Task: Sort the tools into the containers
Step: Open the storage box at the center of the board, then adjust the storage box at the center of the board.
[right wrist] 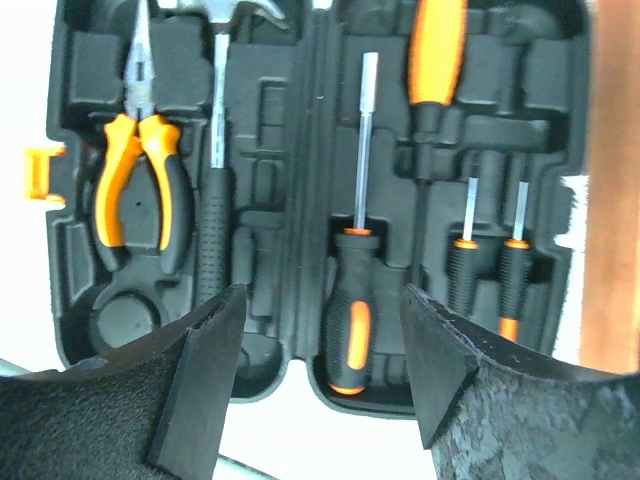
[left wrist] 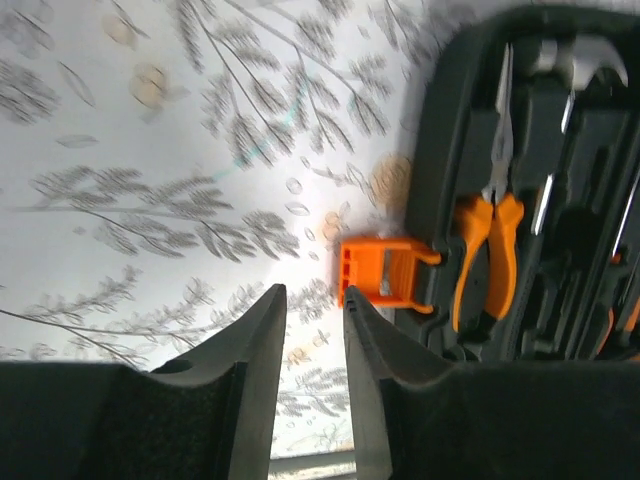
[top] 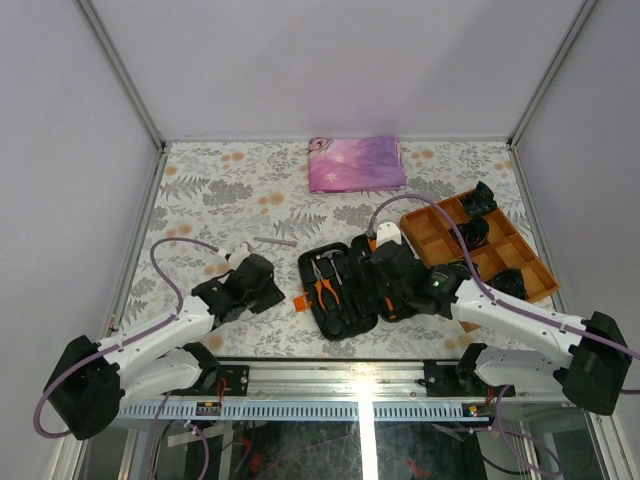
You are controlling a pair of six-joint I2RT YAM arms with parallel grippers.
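The black tool case (top: 312,268) lies open at the table's front centre, with an orange latch (top: 300,302) on its left edge. In it lie orange-handled pliers (right wrist: 135,185), a hammer (right wrist: 213,200), a black-and-orange screwdriver (right wrist: 352,310), two small screwdrivers (right wrist: 463,265) and an orange-handled tool (right wrist: 437,50). My right gripper (right wrist: 320,300) is open and empty, well above the case's near edge, with the screwdriver handle between its fingers. My left gripper (left wrist: 315,295) is slightly open and empty, just left of the latch (left wrist: 378,272). The pliers (left wrist: 487,240) and hammer head (left wrist: 585,55) also show there.
An orange divided tray (top: 430,228) with black coiled bundles stands at the right, beside my right arm. A folded pink-purple cloth (top: 355,163) lies at the back. A thin grey rod (top: 275,241) lies on the floral tablecloth behind my left gripper (top: 268,290).
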